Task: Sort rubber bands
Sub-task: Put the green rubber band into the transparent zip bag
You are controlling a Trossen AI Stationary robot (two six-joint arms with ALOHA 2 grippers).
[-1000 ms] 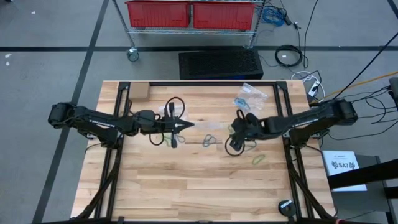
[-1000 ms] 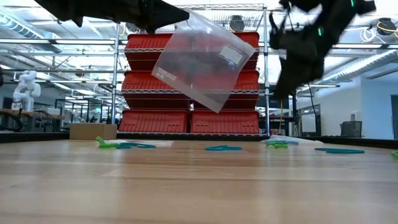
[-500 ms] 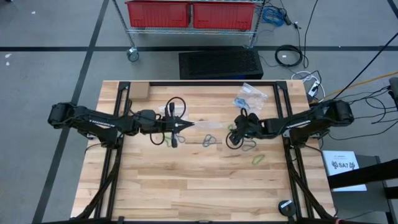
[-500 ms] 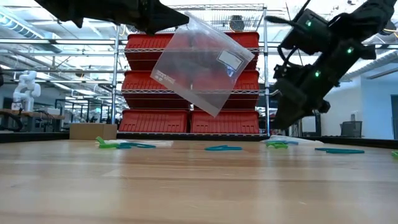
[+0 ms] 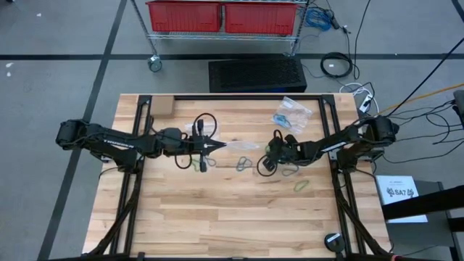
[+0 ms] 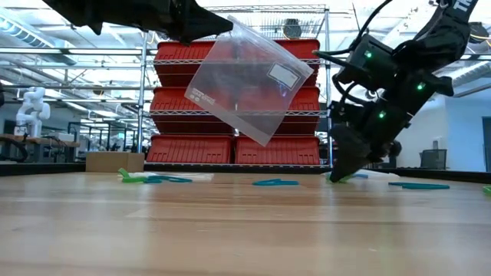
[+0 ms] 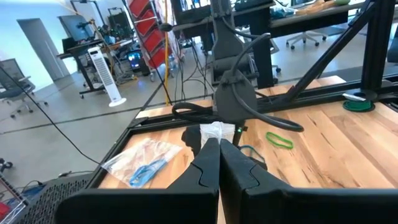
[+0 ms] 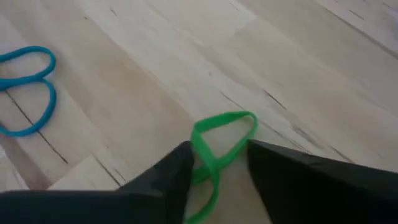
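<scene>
My left gripper is shut on a clear plastic bag and holds it above the table's middle. My right gripper is down at the wood right of centre and slants downward. It is open, with a finger on either side of a green rubber band that lies flat on the table. The same gripper shows low over the table in the low view. Blue rubber bands lie flat a little way off. More rubber bands, green and teal, lie on the wood. My left gripper pinches the clear bag's upper edge between its two shut fingers. The fingers are level and point toward the table's right. The bag hangs tilted below and beyond them, clear of the table. My right gripper straddles the green band from above; I cannot tell whether a finger touches it.
A second clear bag with blue bands inside lies at the far right of the table. A small cardboard box sits at the far left corner. Black frame rails run along both sides. The near half of the table is bare wood.
My right gripper has come down from high over the table to just above the wood and moved slightly toward the table's left edge. It has tipped more steeply downward. The bag has stayed where it was.
</scene>
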